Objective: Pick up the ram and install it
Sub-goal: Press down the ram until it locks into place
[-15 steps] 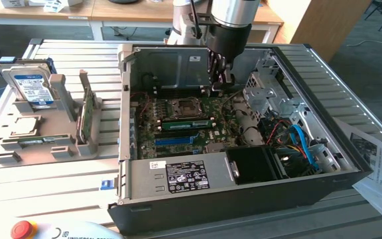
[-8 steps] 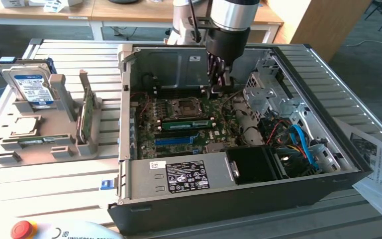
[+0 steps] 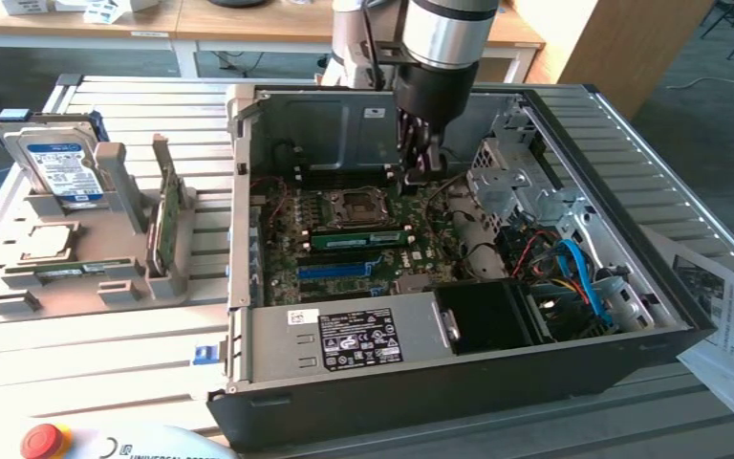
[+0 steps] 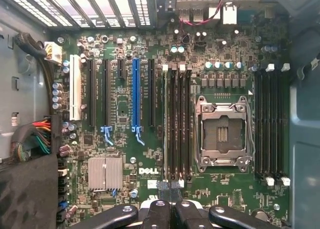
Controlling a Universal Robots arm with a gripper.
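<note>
A ram stick [image 3: 358,238], long and green, stands in a memory slot just in front of the CPU socket [image 3: 348,206] inside the open computer case. Another thin green stick [image 3: 83,271] lies flat in the grey holder at the exterior view's left. My gripper [image 3: 420,163] hangs over the motherboard, beside the socket and past one end of the seated stick. In the wrist view my gripper [image 4: 170,187] is shut with nothing between its fingers, just above the end of the black memory slots [image 4: 177,124]. The blue slot [image 4: 135,94] lies further over.
The case walls [image 3: 242,191] ring the motherboard, with a drive cage [image 3: 507,182] and cables [image 3: 577,273] at the exterior view's right. The power supply [image 3: 341,339] fills the front. The grey holder [image 3: 125,287] also carries a hard drive [image 3: 61,167] and an upright green card [image 3: 167,215].
</note>
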